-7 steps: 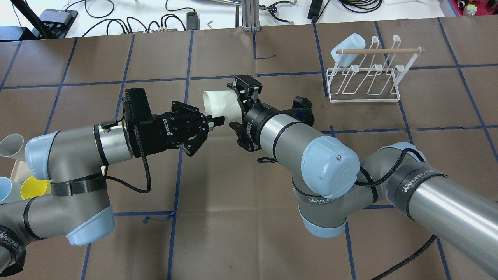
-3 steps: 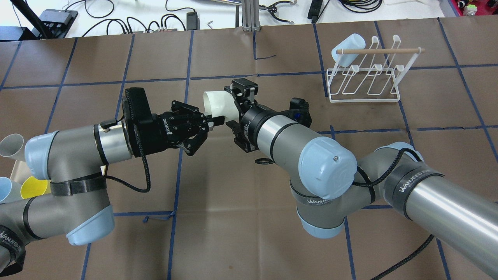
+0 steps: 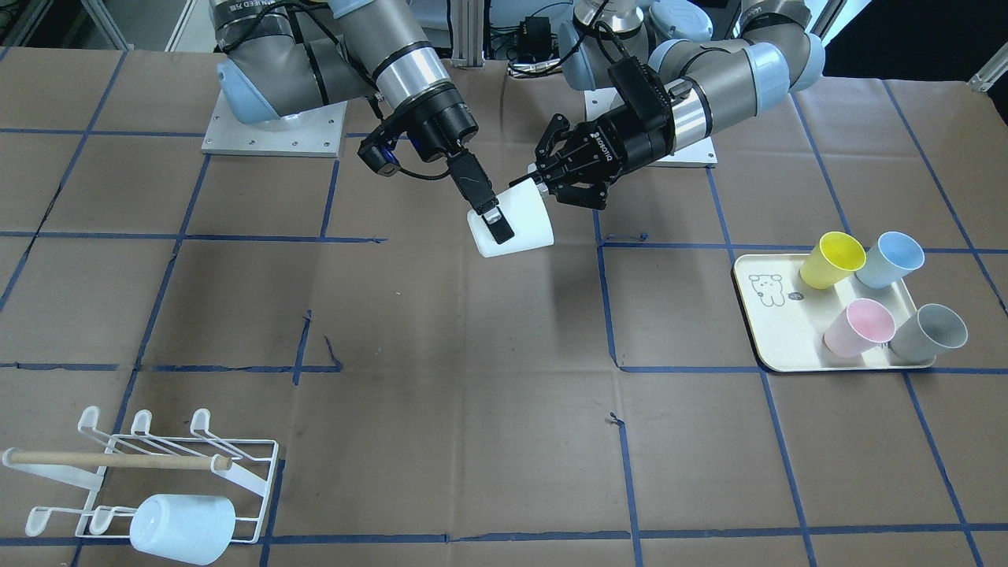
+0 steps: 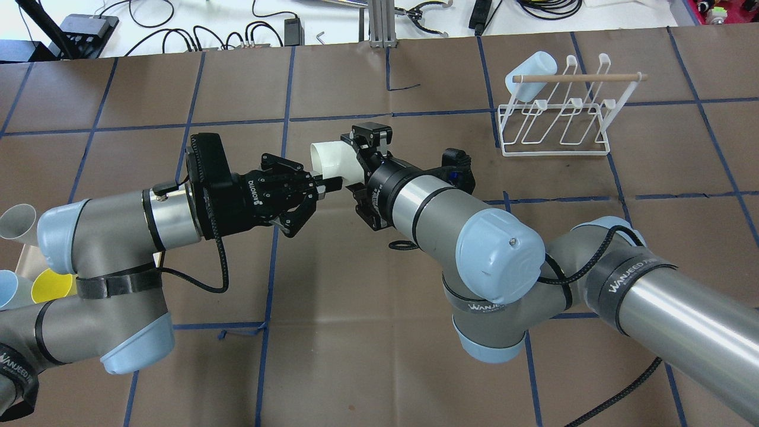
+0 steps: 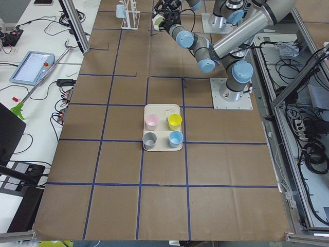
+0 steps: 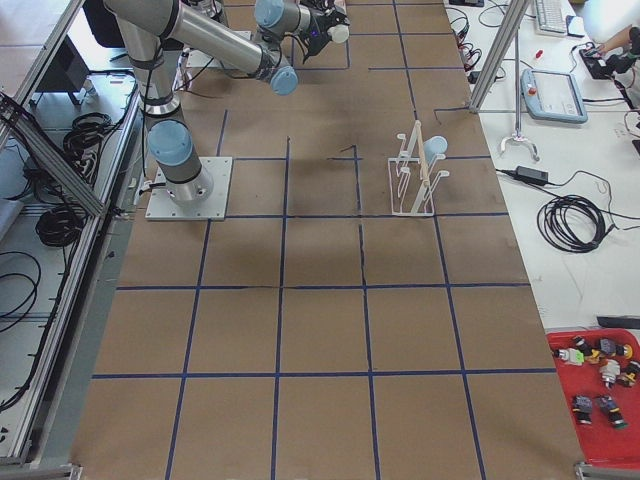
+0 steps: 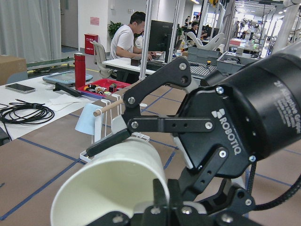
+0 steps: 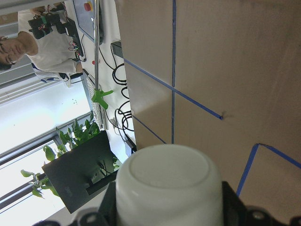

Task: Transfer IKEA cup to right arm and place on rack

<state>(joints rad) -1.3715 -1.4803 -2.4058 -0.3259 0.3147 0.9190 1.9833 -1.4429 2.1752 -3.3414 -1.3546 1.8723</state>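
Note:
A white cup (image 4: 332, 157) hangs on its side in mid-air over the table's centre. My left gripper (image 4: 331, 184) is shut on its rim, one finger inside the mouth. My right gripper (image 4: 356, 172) comes from the cup's base end. Its jaws stand open, one on each side of the cup body, and one finger (image 3: 492, 224) lies close along the wall. The cup also shows in the front view (image 3: 524, 228), in the left wrist view (image 7: 113, 188) and base-on in the right wrist view (image 8: 169, 188). The white wire rack (image 4: 578, 77) stands at the far right.
A pale blue cup (image 4: 531, 74) hangs on the rack's left end; in the front view the rack (image 3: 118, 459) is at bottom left. A cream tray (image 3: 776, 331) with yellow, blue, pink and grey cups sits on my left side. Cables lie beyond the table's far edge.
My right gripper has slid a little further along the white cup toward my left gripper. The left gripper and the cup have stayed in place.

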